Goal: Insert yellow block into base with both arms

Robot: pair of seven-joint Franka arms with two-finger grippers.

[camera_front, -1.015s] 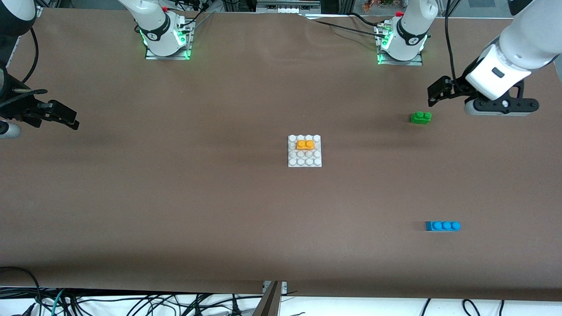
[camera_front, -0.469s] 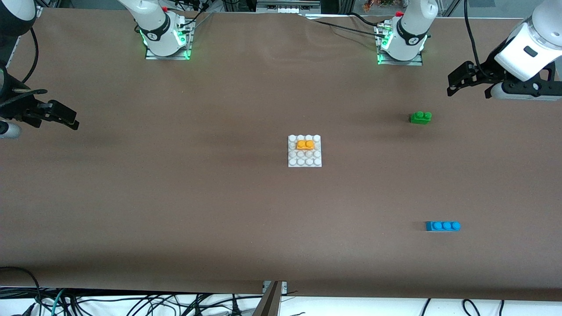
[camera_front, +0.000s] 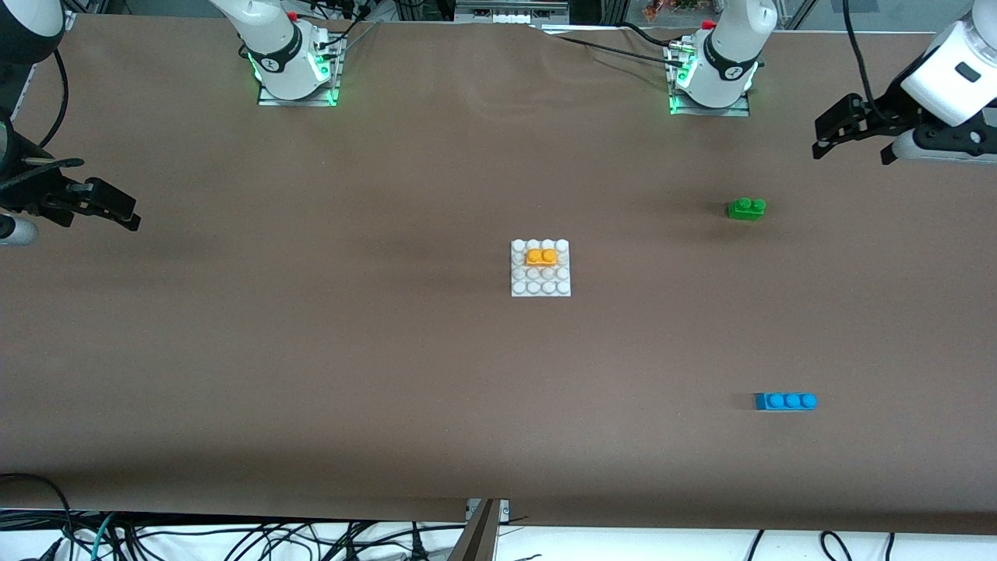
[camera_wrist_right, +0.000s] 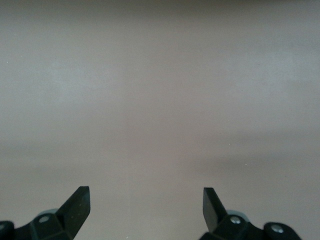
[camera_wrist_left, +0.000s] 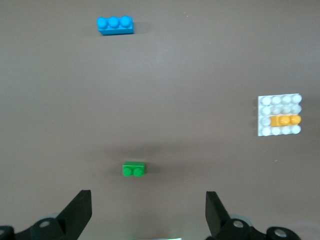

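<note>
While the yellow block (camera_front: 541, 255) sits pressed onto the base (camera_front: 540, 287) at mid-tabletop (camera_front: 311, 351), in the second stud row from the edge toward the robots, both pincers hang well apart from it. At the left arm's end, the left pincer (camera_front: 837, 132) gapes wide and empty above the tabletop near the green brick (camera_front: 746, 208), with the blue brick (camera_front: 785, 401) nearer the front camera. Over the right arm's end, the right pincer (camera_front: 105, 204) hangs just as wide and empty.

Left arm (camera_front: 954, 74), right arm (camera_front: 15, 31) cut off by frame edges.
</note>
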